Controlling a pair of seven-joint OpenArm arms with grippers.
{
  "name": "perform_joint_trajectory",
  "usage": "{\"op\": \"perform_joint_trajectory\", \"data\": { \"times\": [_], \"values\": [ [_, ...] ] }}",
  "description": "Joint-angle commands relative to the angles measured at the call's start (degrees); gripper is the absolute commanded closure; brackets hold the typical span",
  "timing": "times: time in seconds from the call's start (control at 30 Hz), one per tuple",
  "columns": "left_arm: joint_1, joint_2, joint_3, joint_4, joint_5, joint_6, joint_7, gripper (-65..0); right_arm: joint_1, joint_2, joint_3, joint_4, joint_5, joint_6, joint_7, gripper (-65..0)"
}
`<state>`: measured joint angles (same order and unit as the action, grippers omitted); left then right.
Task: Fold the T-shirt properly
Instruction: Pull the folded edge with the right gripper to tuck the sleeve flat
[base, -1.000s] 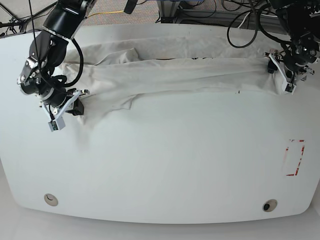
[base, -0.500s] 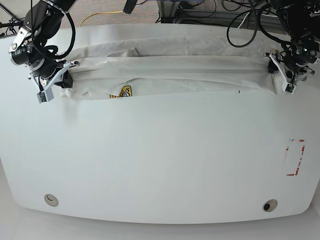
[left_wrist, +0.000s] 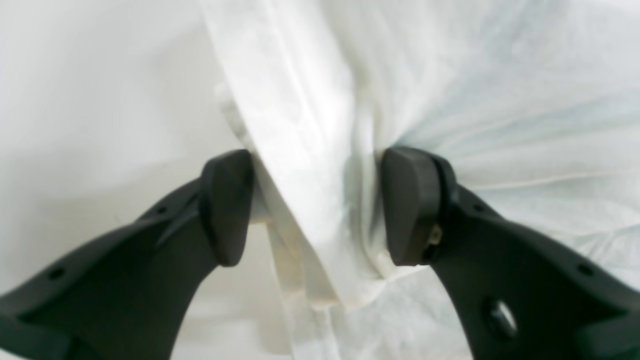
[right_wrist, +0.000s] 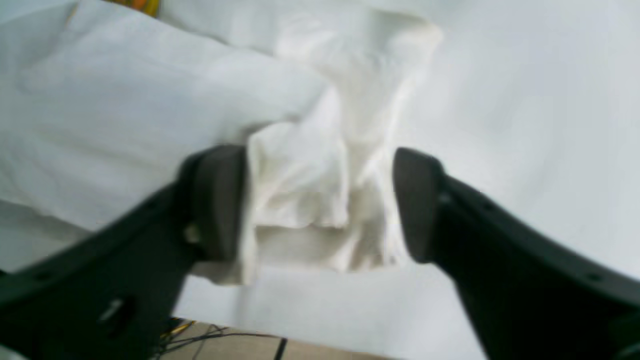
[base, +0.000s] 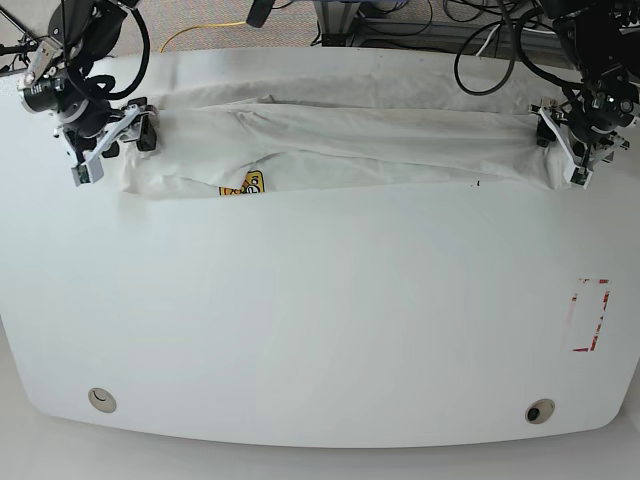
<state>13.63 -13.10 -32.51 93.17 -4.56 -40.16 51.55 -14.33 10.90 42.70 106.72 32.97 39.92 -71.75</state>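
Note:
The white T-shirt (base: 350, 145) lies in a long narrow band across the back of the table. A bit of its orange and yellow print (base: 243, 184) shows at the front edge. My right gripper (base: 105, 150) is at the band's left end. In the right wrist view, the gripper (right_wrist: 320, 200) has its jaws apart, with bunched shirt cloth (right_wrist: 300, 175) between the pads. My left gripper (base: 565, 150) is at the band's right end. In the left wrist view, the gripper (left_wrist: 317, 205) also has its jaws apart, astride a ridge of cloth (left_wrist: 310, 125) that touches both pads.
The white table (base: 320, 330) has a red-marked rectangle (base: 590, 315) at the right and two round holes (base: 100, 400) (base: 540, 411) near the front edge. Cables (base: 400, 20) and a frame lie behind the table's back edge.
My right gripper has moved from front-left toward the back with the shirt's left end, folding the hanging flap up. The print now shows. The left arm has not moved.

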Motion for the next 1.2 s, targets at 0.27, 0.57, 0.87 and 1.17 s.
{"op": "perform_joint_trajectory", "data": {
  "times": [0.27,0.57,0.87,1.17],
  "values": [
    [-1.0,-0.7,2.1,0.1,2.8,0.2,2.5,-38.3,-0.8,0.8,4.5,8.9,2.9,0.1,3.0,-43.1],
    [-1.4,-0.7,3.5,-0.1,2.8,0.2,2.5,-38.3,-1.9,0.4,-5.4,8.8,12.3,0.1,2.0,-20.5],
    [-2.2,-0.7,5.7,-0.3,2.8,0.2,2.5,-38.3,-0.8,-5.0,-12.1,1.5,-0.6,0.1,4.0,-9.7],
    [-6.1,-0.7,10.1,-0.5,2.9,0.2,2.5,-38.3,1.4,-1.8,-12.9,-11.0,-9.6,0.1,14.5,-9.5]
  ]
}}
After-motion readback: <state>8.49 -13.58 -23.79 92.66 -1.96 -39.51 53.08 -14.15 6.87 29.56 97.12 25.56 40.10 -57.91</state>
